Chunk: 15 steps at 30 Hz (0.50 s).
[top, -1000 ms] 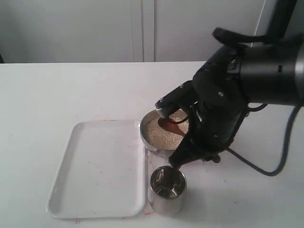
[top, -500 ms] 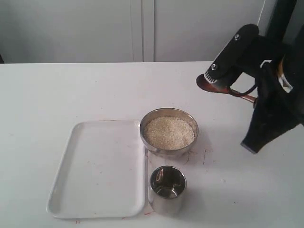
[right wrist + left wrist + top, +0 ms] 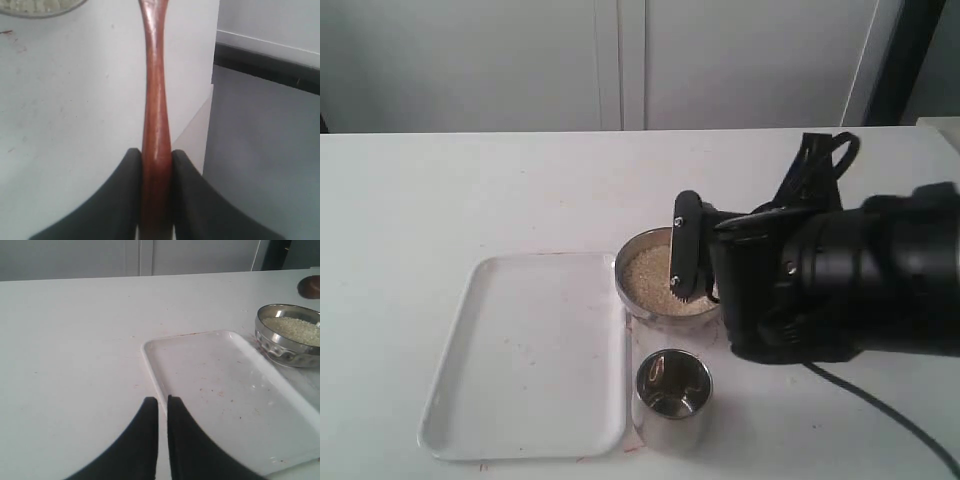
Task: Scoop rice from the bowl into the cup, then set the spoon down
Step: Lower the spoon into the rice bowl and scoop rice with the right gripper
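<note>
The steel bowl (image 3: 638,297) holds rice (image 3: 650,272) and stands just right of the tray. The steel cup (image 3: 672,395) stands in front of the bowl. My right gripper (image 3: 688,270) hangs over the bowl's right side, and the black arm hides that side. In the right wrist view the right gripper (image 3: 156,152) is shut on the slim handle of the reddish-brown wooden spoon (image 3: 155,95). The spoon's scoop end runs out of that view near the bowl's rim (image 3: 35,6). My left gripper (image 3: 162,401) is slightly open with nothing in it, over the tray's near corner.
A white rectangular tray (image 3: 535,350) lies left of the bowl and cup. The left wrist view shows the tray (image 3: 220,390), the bowl (image 3: 285,342) and a dark brown rounded thing (image 3: 310,287) beyond it. A black cable (image 3: 890,425) trails at the right.
One second ago the spoon was in the rice. Half a second ago the right arm was raised to the right of the bowl. Now it is raised over the bowl's right side.
</note>
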Tool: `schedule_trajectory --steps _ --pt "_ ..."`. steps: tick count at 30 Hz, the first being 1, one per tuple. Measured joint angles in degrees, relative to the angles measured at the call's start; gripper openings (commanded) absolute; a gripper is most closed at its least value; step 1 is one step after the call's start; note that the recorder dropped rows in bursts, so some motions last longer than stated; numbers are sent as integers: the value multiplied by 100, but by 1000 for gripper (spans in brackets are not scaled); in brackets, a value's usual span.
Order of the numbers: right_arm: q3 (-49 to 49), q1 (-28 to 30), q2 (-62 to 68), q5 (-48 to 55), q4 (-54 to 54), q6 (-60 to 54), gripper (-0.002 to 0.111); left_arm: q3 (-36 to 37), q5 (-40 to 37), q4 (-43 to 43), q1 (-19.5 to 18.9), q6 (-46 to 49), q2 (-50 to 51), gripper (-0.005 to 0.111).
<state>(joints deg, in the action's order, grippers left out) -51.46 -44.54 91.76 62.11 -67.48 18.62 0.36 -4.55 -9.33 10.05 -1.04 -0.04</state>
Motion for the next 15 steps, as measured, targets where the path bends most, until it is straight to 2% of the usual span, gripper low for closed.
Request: schedule_trajectory --steps 7,15 --pt "0 0 744 -73 -411 178 0 0 0 0 0 0 0 14" --pt "0 0 854 -118 -638 200 0 0 0 0 0 0 0 14"
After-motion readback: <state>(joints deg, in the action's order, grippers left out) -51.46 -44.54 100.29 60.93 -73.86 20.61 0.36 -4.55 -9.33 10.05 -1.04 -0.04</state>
